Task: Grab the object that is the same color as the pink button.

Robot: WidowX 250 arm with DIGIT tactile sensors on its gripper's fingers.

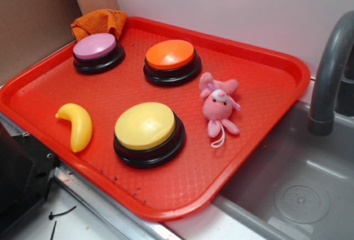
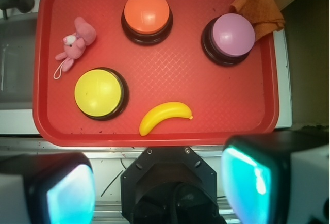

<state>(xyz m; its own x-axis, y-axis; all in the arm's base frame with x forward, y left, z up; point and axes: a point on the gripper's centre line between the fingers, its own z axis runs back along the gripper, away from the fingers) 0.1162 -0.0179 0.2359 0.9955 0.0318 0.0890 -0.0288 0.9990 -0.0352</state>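
Observation:
The pink plush bunny [image 1: 219, 105] lies on the red tray [image 1: 265, 79] at its right side, next to the yellow button; in the wrist view the bunny [image 2: 76, 44] is at the upper left. The pink button [image 1: 96, 50] stands at the tray's far left corner and shows in the wrist view [image 2: 232, 37] at the upper right. My gripper [image 2: 160, 182] is open and empty, its two fingers [image 2: 62, 193] wide apart at the bottom of the wrist view, high above the tray's near edge and far from the bunny. The gripper is not in the exterior view.
An orange button [image 1: 171, 59], a large yellow button [image 1: 147, 131] and a yellow plastic banana [image 1: 78, 125] are on the tray. An orange cloth [image 1: 98, 21] lies at the far left corner. A sink [image 1: 298, 190] with a grey faucet [image 1: 331, 74] is to the right. The black robot base [image 1: 19, 179] is at the near left.

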